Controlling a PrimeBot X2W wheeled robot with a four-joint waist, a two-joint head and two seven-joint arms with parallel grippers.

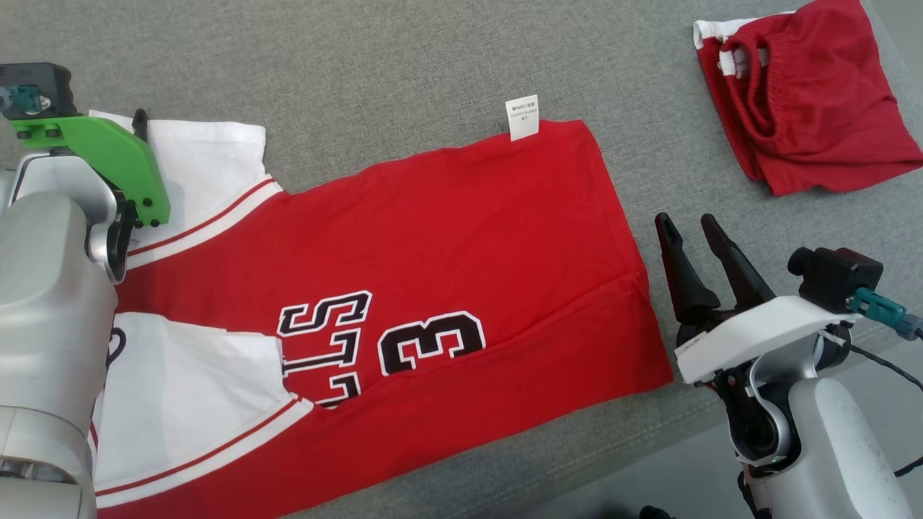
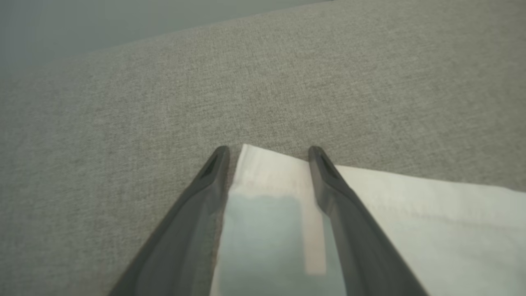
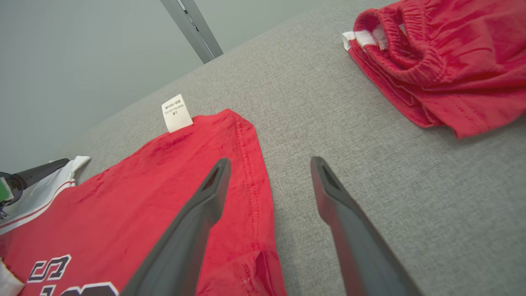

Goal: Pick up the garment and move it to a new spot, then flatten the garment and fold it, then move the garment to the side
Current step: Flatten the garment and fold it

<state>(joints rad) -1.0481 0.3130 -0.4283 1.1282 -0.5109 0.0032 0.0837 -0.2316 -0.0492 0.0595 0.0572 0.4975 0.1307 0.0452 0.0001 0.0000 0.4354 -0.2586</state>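
Across the grey fabric surface [image 1: 404, 58] we have the garment [image 1: 447, 238], a red jersey, spread out nearly flat, neck end toward the robot's left and hem toward its right. Black-and-white lettering and a big 3 [image 1: 431, 341] sit on the near half. At the left end two white sleeves trimmed with red stripes fan out, the far sleeve [image 1: 202, 162] and the near sleeve [image 1: 180, 389]. A small white care label [image 1: 522, 117] pokes out past the far edge, close to the hem corner.

Over on the left, the left gripper [image 2: 267, 153] is spread wide, and look at that wrist view: its two dark fingers [image 2: 331, 193] straddle the outer corner of the far sleeve, one over bare grey fabric, the other over white cloth. Nothing is pinched; whether the tips touch the cloth I cannot tell. From the head view a green bracket [image 1: 108, 155] on that wrist covers most of the gripper, with just one dark tip peeking out at the sleeve's far edge.

On the right, the right gripper [image 1: 686, 225] is spread apart too, empty, parked just beside the jersey's hem. Its wrist view shows one finger [image 3: 201, 213] above the stitched red hem and the other above the grey surface.

Far right, a folded pair of red shorts [image 1: 807, 101] with a white-trimmed waistband lies well apart from the jersey.
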